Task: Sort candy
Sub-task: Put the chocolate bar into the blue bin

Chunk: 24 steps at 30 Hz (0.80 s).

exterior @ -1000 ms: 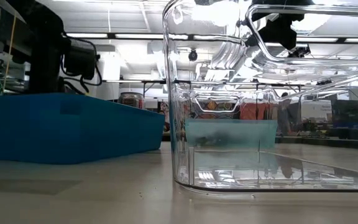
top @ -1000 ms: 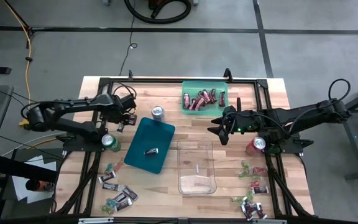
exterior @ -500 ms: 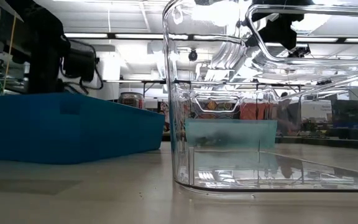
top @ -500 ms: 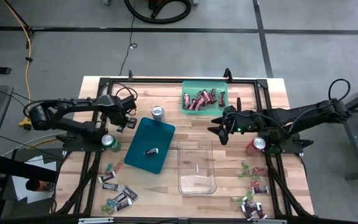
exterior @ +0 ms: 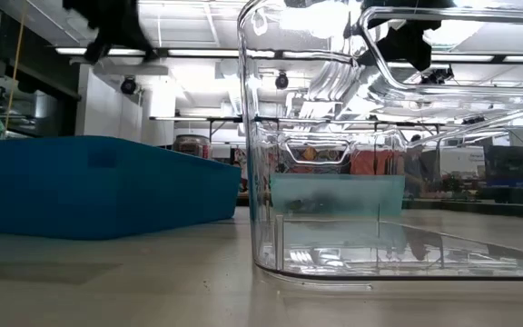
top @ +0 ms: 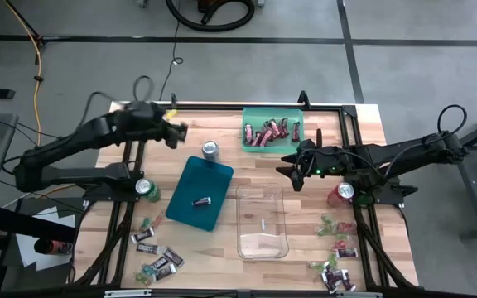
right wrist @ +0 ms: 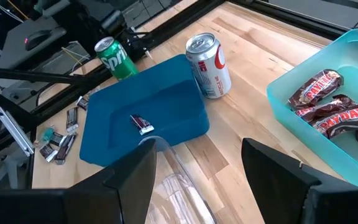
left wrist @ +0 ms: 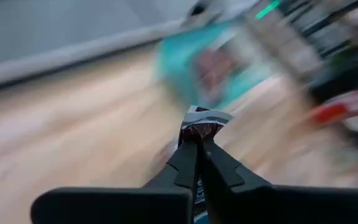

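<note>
My left gripper (top: 179, 130) hangs high over the table's far left, shut on a small dark wrapped candy (left wrist: 202, 122). My right gripper (top: 292, 170) hovers open and holds nothing, right of centre, between the teal tray (top: 298, 117) of dark red bars (top: 265, 132) and the clear container (top: 262, 222). A blue tray (top: 190, 178) holds one dark mini bar (top: 202, 201), which the right wrist view also shows as a mini bar (right wrist: 142, 124). Loose candies lie on the table near the front left (top: 156, 252) and front right (top: 335, 257). My left gripper pinches the candy's dark lower end (left wrist: 197, 133) between its two fingertips. The pale crimped end (left wrist: 207, 115) sticks out beyond the tips. The fingers slant downward, and the candy is lifted clear of the table.
A silver can (top: 210, 150) stands at the blue tray's far corner, a green can (top: 146, 189) at its left, and a red can (top: 341, 193) right of the clear container. Black frame rails (top: 222, 106) run along the table's edges.
My left gripper has risen from the table's surface left of the blue tray, going up and toward the far edge. It has tipped from pointing steeply down to a shallower slant. The small candy has come up with it, clear of the table.
</note>
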Available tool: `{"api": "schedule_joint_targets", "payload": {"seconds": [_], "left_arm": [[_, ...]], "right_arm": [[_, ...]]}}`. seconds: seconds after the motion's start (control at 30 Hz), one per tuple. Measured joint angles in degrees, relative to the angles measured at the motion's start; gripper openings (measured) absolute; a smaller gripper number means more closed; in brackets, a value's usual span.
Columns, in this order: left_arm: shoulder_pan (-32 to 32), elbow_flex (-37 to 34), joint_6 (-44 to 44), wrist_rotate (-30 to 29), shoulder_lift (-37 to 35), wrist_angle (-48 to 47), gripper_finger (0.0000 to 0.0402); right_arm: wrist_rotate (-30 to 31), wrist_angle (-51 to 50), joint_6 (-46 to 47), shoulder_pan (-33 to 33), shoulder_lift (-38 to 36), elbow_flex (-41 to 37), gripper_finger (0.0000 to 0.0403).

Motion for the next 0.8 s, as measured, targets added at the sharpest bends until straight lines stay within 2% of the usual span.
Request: {"api": "schedule_joint_targets", "payload": {"seconds": [0.07,0.17,0.33,0.43,0.63,0.73,0.8], "left_arm": [[-2.9,-0.3,1.8,0.0,-2.7,6.5,0.0],[-8.2,-0.3,4.5,-0.5,-4.9,10.9,0.0],[-16.1,-0.4,5.9,-7.5,-5.1,11.7,0.0],[-19.6,-0.4,6.3,-9.7,-3.7,11.9,0.0],[-28.1,-0.5,6.7,-7.9,6.2,8.7,0.0],[-30.0,0.1,7.9,-7.9,12.5,7.2,0.0],[-30.1,0.6,9.5,-5.5,17.6,4.2,0.0]], "right_arm": [[0.0,0.3,0.0,0.0,0.0,0.0,0.0231],[0.0,0.4,0.1,0.0,0.0,0.0,0.0231],[0.0,0.4,0.4,0.0,0.0,0.0,0.0231],[-0.1,0.4,0.4,0.0,0.0,0.0,0.0231],[-0.1,0.4,0.4,0.0,0.0,0.0,0.0231],[-0.1,0.5,0.5,0.0,0.0,0.0,0.0231],[-0.1,0.7,0.5,0.0,0.0,0.0,0.0231]]}}
